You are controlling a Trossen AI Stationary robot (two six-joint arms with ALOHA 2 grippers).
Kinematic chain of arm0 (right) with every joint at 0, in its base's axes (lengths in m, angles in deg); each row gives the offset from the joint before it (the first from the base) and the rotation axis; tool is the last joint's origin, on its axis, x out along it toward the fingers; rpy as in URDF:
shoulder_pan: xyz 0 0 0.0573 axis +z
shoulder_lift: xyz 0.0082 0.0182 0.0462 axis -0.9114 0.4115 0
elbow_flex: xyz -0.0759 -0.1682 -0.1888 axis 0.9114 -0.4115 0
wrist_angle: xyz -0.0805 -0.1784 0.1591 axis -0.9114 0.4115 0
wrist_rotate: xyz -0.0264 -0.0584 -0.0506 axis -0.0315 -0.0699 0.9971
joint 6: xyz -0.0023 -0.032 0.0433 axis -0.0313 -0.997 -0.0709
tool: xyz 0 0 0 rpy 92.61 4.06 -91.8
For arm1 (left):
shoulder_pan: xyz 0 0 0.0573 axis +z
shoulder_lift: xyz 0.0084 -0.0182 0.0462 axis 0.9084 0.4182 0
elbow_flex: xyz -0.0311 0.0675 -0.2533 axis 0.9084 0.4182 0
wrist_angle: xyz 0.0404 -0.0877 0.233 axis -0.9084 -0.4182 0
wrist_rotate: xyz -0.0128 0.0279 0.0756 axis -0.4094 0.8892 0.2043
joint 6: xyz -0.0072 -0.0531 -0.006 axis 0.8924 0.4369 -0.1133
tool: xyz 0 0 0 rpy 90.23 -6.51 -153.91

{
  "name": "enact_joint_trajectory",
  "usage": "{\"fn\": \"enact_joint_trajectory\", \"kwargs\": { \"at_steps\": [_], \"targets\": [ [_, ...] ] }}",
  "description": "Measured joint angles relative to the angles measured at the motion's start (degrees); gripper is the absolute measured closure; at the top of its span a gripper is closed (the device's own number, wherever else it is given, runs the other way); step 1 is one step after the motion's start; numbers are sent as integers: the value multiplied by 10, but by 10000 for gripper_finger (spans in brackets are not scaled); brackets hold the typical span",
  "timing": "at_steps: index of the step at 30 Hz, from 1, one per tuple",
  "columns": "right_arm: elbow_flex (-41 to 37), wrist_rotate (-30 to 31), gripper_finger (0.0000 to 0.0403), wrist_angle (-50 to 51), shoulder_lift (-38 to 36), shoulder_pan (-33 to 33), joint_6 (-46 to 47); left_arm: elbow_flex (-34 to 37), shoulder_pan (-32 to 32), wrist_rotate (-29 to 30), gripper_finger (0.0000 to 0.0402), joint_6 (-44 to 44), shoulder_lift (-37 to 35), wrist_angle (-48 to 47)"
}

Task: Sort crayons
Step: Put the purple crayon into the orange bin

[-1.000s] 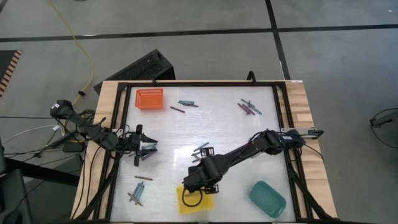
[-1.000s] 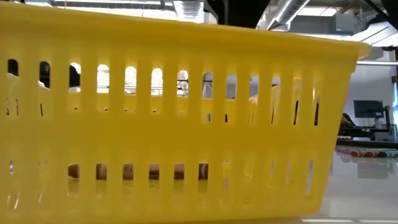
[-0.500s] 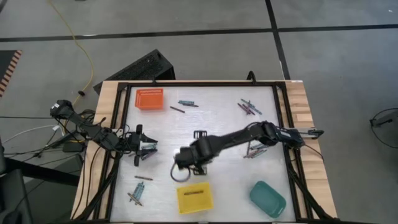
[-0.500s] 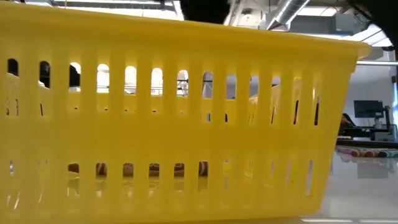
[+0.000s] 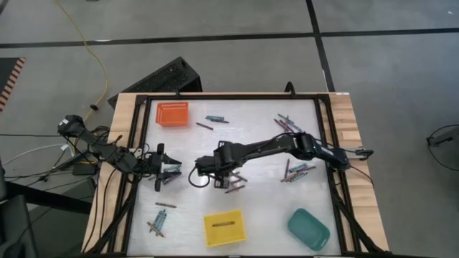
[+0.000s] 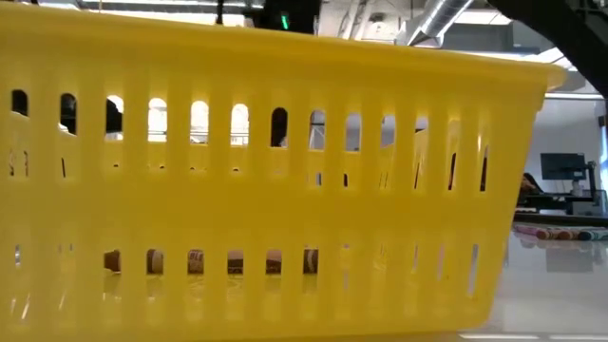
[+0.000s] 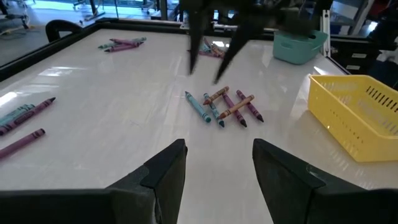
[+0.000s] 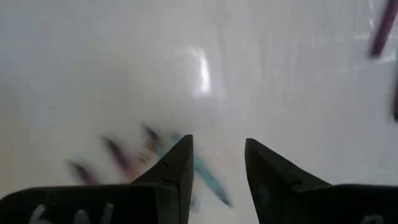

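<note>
Since the earlier frame, the right gripper (image 5: 203, 174) withdrew from the yellow tray (image 5: 224, 228) to the table centre, jaws parted and empty, above the crayons (image 5: 234, 185). Next: descend, grasp one. Left gripper (image 5: 172, 169) waited released near the left edge.

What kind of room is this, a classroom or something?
More likely a robotics lab or workshop: a framed table on bare concrete, a yellow cable trailing across the floor, and a desk with a monitor behind.

Bare table (image 5: 208, 147) lies open between the left gripper (image 5: 172, 170) and the right gripper (image 5: 203, 174); crayons (image 5: 233, 184) and the yellow tray (image 5: 224, 228) obstruct nearer the front.
</note>
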Motion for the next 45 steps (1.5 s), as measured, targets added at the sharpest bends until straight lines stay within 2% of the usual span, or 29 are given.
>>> {"fn": "enact_joint_trajectory", "kwargs": {
  "at_steps": [7, 16, 18, 24, 34, 40, 45],
  "targets": [
    [-117, 4, 266, -17, -56, -5, 0, 0, 0, 0, 227, 0, 0, 0],
    [-399, -10, 266, -201, -274, -40, 43, 0, 0, 0, 227, 0, 0, 0],
    [-455, -11, 266, -204, -323, -35, 82, 0, 0, 0, 227, 0, 0, 0],
    [-578, 2, 272, -139, -431, -27, 339, 0, 0, 0, 227, 0, 0, 0],
    [-685, 10, 287, -61, -477, 12, 567, 0, 0, 0, 227, 0, 0, 0],
    [-733, -13, 287, -68, -470, 35, 649, 0, 0, 0, 227, 0, 0, 0],
    [-758, -28, 287, -103, -472, 39, 669, 0, 0, 0, 227, 0, 0, 0]
  ]
}}
